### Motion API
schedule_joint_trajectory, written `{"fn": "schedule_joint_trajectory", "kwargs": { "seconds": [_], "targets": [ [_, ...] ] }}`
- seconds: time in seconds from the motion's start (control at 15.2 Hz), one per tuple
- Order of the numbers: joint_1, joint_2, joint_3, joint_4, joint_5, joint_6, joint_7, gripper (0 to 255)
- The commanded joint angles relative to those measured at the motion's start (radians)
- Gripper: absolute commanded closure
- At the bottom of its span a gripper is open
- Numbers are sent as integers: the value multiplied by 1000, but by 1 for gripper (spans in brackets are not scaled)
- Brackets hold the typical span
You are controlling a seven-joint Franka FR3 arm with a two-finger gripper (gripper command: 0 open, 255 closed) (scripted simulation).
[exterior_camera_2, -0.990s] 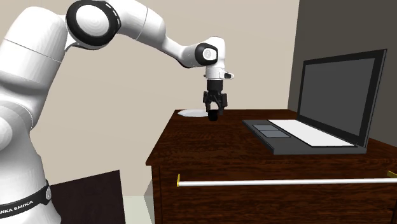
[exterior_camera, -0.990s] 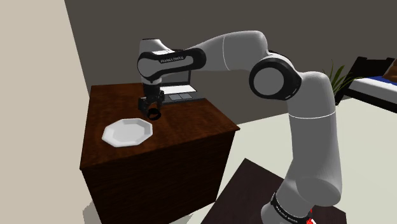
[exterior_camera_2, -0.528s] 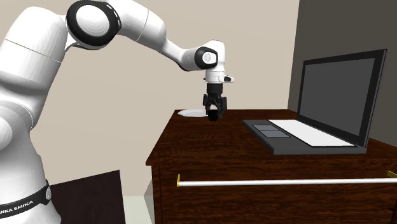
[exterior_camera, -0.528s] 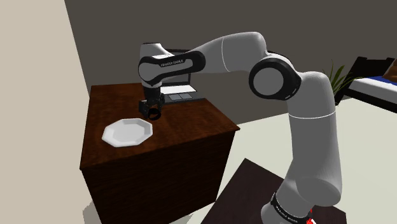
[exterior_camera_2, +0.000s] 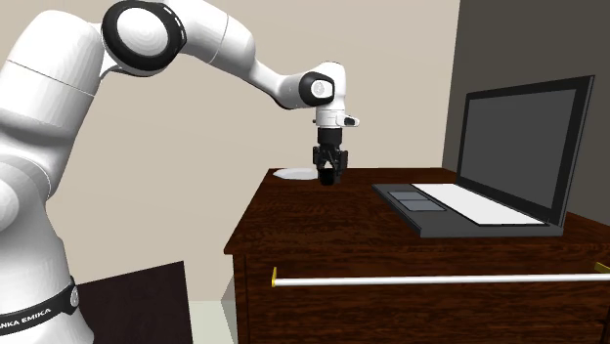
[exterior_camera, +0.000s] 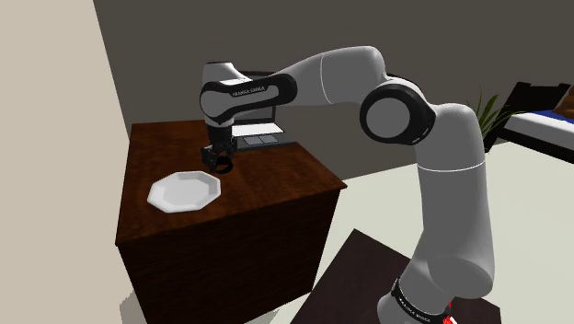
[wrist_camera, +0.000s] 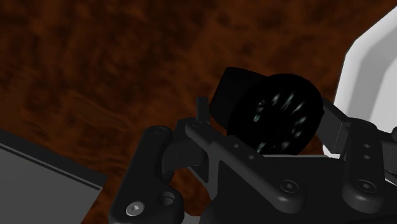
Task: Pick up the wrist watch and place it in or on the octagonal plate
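Holding the wrist watch (wrist_camera: 275, 113): the pincer (wrist_camera: 267, 137) is clamped on it, black fingers (wrist_camera: 191, 130) pressing either side of the dark dial. Shoulder view agrees: pincer (exterior_camera: 219, 162) points down with the watch (exterior_camera: 221, 168) at its tips, still on the desk (exterior_camera: 276, 179) as far as I can judge.

Progress: neither pick-up nor placement done. The watch stands on bare wood, just beside the far edge of the white octagonal plate (exterior_camera: 179, 193), not over it. In the wrist view the plate (wrist_camera: 372, 70) shows as a white corner next to the watch. Remaining, by my estimate: a lift, a short carry over the plate, lower, release.

Surface: dark reddish-brown wood-grain desk (wrist_camera: 95, 76), cabinet-like, with a white rail (exterior_camera_2: 440, 279) across its front in the second exterior view. Beyond the pincer (exterior_camera_2: 328, 174) an open laptop (exterior_camera_2: 508, 147) sits on the desk (exterior_camera_2: 332, 230), well apart from the plate (exterior_camera_2: 293, 173).

Room: beige wall, dark grey wall behind the laptop (exterior_camera: 258, 136), pale floor, a green plant (exterior_camera: 487, 110) far off.
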Motion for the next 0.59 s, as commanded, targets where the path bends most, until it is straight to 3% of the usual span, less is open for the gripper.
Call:
{"fn": "schedule_joint_trajectory", "kwargs": {
  "seconds": [0.0, 0.53],
  "targets": [
    [0, 0, 0, 0, 0, 0, 0, 255],
    [0, -12, 0, 49, 1, -61, 0, 255]
  ]
}}
